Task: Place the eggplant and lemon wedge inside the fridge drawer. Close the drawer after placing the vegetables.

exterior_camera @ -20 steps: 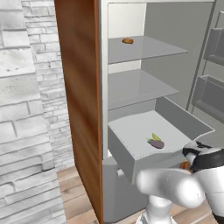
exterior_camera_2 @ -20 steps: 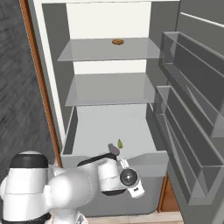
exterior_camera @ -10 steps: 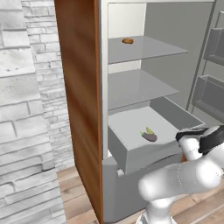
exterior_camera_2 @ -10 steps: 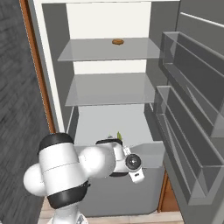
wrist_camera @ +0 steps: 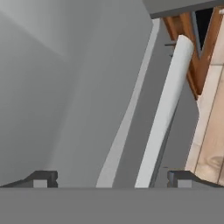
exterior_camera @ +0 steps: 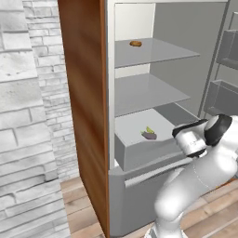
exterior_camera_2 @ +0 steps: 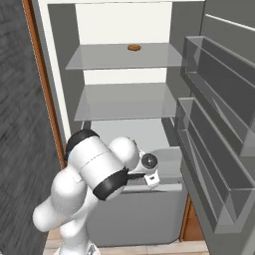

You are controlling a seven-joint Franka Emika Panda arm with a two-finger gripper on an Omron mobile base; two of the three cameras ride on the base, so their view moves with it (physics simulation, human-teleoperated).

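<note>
Pale grey, the wide box-shaped fridge drawer (exterior_camera: 139, 155) stands partly open, with the small dark purple eggplant (exterior_camera: 149, 135) and tiny yellow-green lemon wedge (exterior_camera: 149, 129) inside. Our gripper (wrist_camera: 111, 179) is spread wide and empty at its front; we risk slipping off and leaving it ajar.

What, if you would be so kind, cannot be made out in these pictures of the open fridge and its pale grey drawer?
- Right base view: the contents of the wide pale grey fridge drawer are hidden behind the white arm.
- Left base view: the tiny yellow-green lemon wedge beside the small dark purple eggplant is too small to judge whether they touch.
- Hand view: the open gripper shows just its tips; whether it touches the white bar handle is unclear.
</note>
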